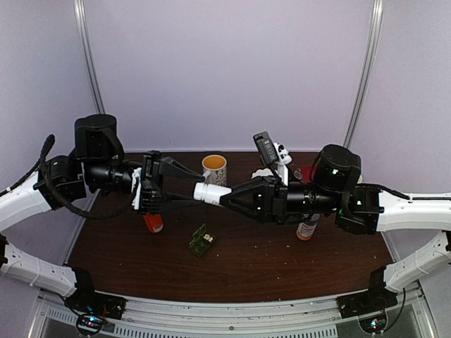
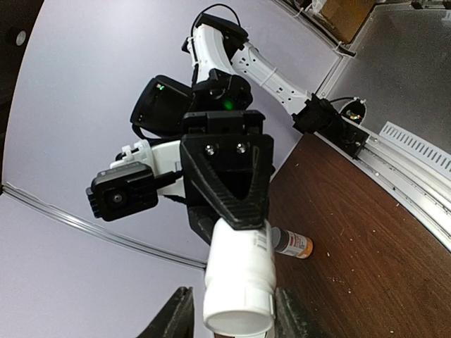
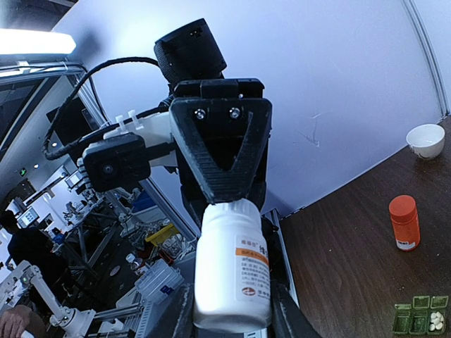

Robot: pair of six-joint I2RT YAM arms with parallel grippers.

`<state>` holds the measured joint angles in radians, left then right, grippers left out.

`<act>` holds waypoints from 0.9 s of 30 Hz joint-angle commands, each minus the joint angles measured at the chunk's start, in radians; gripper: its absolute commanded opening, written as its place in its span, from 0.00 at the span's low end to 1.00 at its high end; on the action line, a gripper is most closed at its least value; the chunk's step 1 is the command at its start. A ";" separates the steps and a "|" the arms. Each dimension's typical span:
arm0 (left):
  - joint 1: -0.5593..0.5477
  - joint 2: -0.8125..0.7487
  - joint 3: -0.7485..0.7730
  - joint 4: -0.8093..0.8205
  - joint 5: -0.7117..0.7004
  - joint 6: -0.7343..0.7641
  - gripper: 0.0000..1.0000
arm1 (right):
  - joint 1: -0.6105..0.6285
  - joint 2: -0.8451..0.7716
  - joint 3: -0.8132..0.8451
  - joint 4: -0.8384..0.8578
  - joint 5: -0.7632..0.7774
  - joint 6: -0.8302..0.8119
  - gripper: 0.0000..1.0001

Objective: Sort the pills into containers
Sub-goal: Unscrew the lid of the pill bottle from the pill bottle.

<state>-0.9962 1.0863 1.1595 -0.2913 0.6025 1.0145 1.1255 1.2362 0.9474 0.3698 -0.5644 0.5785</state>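
Observation:
A white pill bottle (image 1: 211, 193) hangs in mid-air between the two arms. My right gripper (image 1: 227, 197) is shut on its body, and in the right wrist view the labelled bottle (image 3: 232, 271) fills the jaws of the right gripper (image 3: 231, 320). My left gripper (image 1: 199, 190) faces it with its jaws on either side of the cap (image 2: 238, 310). In the left wrist view a gap shows on one side of the left gripper (image 2: 235, 320), so it is open. The dark green pill box (image 1: 201, 241) lies on the table with its lid up, and white pills (image 3: 437, 321) sit in one compartment.
An orange bottle with a red cap (image 1: 153, 222) stands left of the pill box. A bottle with an orange band at its base stands under the right arm. A mug (image 1: 214, 169) and a small white bowl (image 3: 425, 139) sit at the back of the dark wooden table (image 1: 282, 260).

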 commanded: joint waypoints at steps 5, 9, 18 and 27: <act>-0.003 -0.005 0.013 0.029 0.016 -0.016 0.31 | -0.006 -0.015 0.008 0.014 -0.018 -0.009 0.07; -0.004 0.000 0.018 0.036 0.018 -0.062 0.28 | -0.006 -0.017 0.009 0.010 -0.016 -0.017 0.07; -0.023 0.031 0.068 0.103 -0.015 -0.469 0.11 | -0.006 -0.040 0.048 -0.133 0.022 -0.258 0.06; -0.073 0.086 0.196 0.019 -0.148 -1.027 0.10 | -0.001 -0.113 0.001 -0.157 0.149 -0.595 0.09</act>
<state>-1.0523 1.1503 1.2613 -0.2993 0.5327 0.3283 1.1206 1.1507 0.9733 0.2478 -0.5041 0.1783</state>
